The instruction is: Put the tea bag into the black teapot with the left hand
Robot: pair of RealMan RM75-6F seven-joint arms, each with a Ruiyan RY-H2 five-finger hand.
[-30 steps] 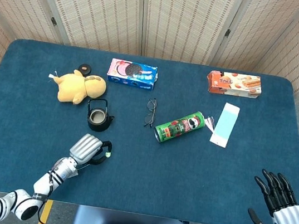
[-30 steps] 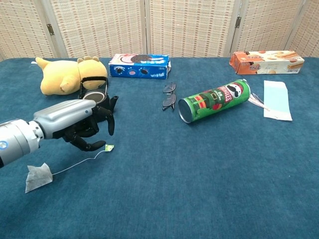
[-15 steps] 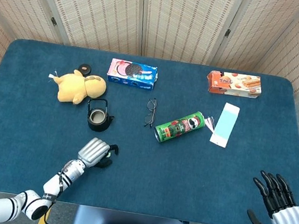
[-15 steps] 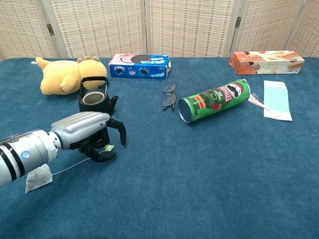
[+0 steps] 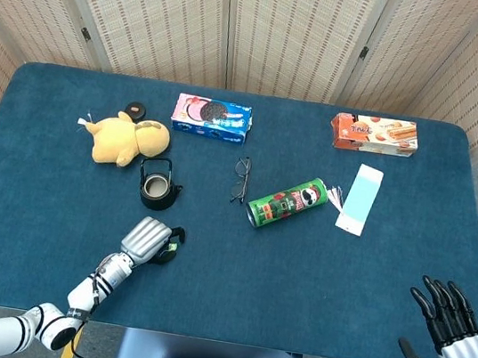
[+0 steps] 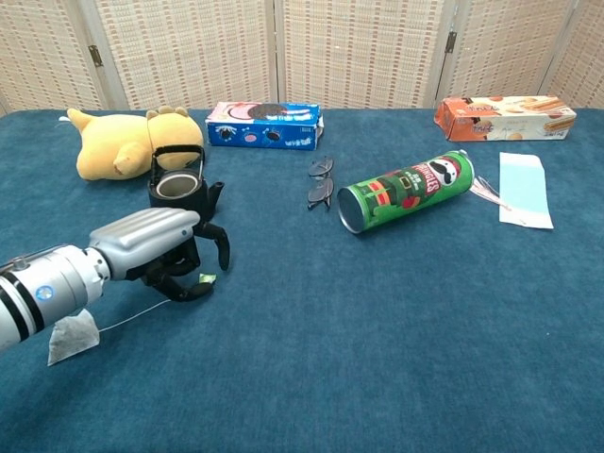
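The black teapot [image 5: 158, 187] [image 6: 176, 189] stands open-topped in front of the yellow plush. The tea bag [image 6: 74, 337] lies flat on the cloth near the front edge. Its string runs right to a small green tag [image 6: 206, 278] [image 5: 171, 245]. My left hand [image 5: 147, 239] [image 6: 160, 250] hovers low, a little nearer than the teapot. Its fingers arch over the tag with the thumb just below it, and the tag still lies on the cloth. My right hand [image 5: 453, 342] hangs with fingers spread over the table's front right corner, holding nothing.
A yellow plush [image 5: 126, 140] and the round teapot lid [image 5: 135, 110] lie behind the teapot. An Oreo box [image 5: 213, 114], glasses [image 5: 239, 179], a green Pringles can [image 5: 288, 202], a pale blue packet [image 5: 360, 200] and an orange biscuit box [image 5: 374, 134] spread across the table.
My left hand slid right towards the tag, then eased back a little left, its fingers staying curled over the tag. Tag and tea bag have not moved.
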